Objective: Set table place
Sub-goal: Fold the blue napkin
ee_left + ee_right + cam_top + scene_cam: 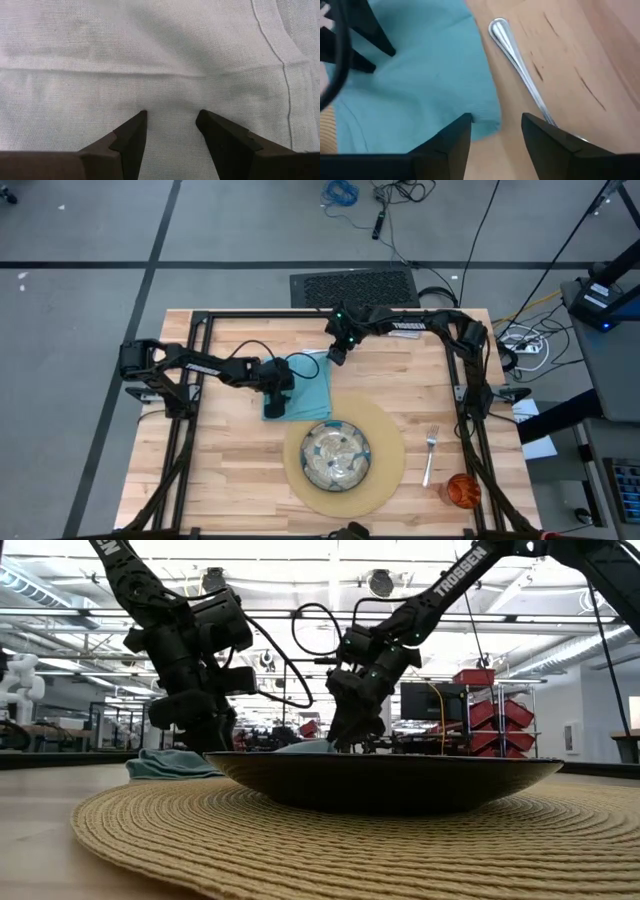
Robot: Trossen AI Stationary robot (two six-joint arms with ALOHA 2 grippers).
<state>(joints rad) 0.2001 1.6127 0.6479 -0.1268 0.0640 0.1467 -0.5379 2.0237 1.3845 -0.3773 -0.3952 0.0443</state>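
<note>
Lettering "TROSSEN" marks the right arm [410,326] overhead; we see the left gripper [279,402] released on the napkin [305,385], plate [336,455] on placemat [385,450], fork [430,455] and cup [462,490] on the counter [230,470]. Wrist views: right gripper [495,125] released above a utensil handle [520,70] beside the napkin.

The light is bright and even from above. Long ceiling lamps [330,565] glow white in the low view, so both arms look like dark shapes. The mat [300,840] up close looks coarse and ridged. The cloth [160,55] looks pale, with soft shadows along its folds.
</note>
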